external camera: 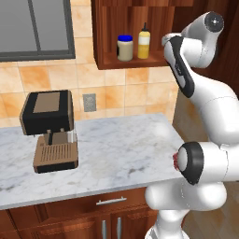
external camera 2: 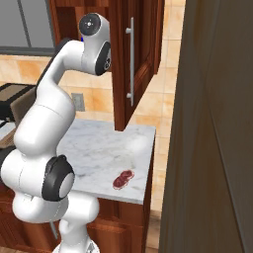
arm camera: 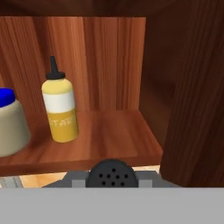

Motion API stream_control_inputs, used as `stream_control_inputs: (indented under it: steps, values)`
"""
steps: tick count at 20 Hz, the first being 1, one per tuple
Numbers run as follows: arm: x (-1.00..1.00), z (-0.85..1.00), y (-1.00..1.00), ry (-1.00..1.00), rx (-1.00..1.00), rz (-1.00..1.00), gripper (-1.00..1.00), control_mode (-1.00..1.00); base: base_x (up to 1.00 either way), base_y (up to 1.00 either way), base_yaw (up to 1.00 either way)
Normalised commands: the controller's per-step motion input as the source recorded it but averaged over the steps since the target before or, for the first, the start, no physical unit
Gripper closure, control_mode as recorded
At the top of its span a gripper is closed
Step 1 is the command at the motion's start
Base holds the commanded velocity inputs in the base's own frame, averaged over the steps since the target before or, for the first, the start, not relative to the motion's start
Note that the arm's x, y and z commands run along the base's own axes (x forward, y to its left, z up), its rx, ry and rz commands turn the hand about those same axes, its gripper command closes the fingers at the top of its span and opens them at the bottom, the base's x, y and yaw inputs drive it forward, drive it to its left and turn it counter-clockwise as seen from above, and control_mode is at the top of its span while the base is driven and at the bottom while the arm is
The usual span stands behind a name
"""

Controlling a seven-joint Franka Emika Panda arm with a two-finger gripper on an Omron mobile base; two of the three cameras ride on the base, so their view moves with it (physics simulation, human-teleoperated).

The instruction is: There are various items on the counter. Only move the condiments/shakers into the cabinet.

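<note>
The cabinet (external camera: 107, 61), a wall cupboard of dark reddish-brown wood with vertical grain on its back panel and a smooth, glossy shelf, is taken as the landmark. On its shelf two containers are seen upright, near each other but apart: a squat blue-lidded jar (external camera: 125, 47) with a rounded pale body, and, to its right, a yellow squeeze bottle (external camera: 144, 43). The bottle is a slender rounded cylinder with a white band and a tapered black nozzle; its long axis is vertical and the nozzle points straight up. In the hand view both are shown standing towards the left of the shelf, the right part of the board lying bare. A small black shaker (arm camera: 111, 173) with a domed, perforated top is seen just in front of the shelf's front edge, clasped by the gripper (arm camera: 111, 181), whose jaws are drawn in narrowly on it; the perforated top faces the camera, and the direction of its long axis cannot be told. Below the cabinet the counter (external camera: 121, 154), a slab of white-grey marbled stone, is shown. A small dark-red lumpy object (external camera 2: 123, 179) lies flat on it near its front right corner, below the cabinet's open door (external camera 2: 136, 54).
</note>
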Motion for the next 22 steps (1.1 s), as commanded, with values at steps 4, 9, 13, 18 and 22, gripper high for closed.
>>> stream_control_inputs:
  steps: [4, 9, 13, 18, 22]
  values:
    - [0.0, 0.0, 0.07, 0.0, -0.03, 0.0, 1.0, -1.0, 0.0, 0.0, 0.0]
    - [0.06, 0.0, 0.06, 0.0, 0.0, -0.01, 1.0, -1.0, 0.0, 0.0, 0.0]
    - [0.05, 0.0, 0.0, 0.0, 0.0, 0.0, 1.0, -1.0, 0.0, 0.0, 0.0]
    - [0.21, -0.05, 0.01, 0.0, 0.0, 0.0, 1.0, -1.0, 0.0, 0.0, 0.0]
    - [0.19, -0.15, 0.13, 0.0, -0.03, -0.03, 1.0, -1.0, 0.0, 0.0, 0.0]
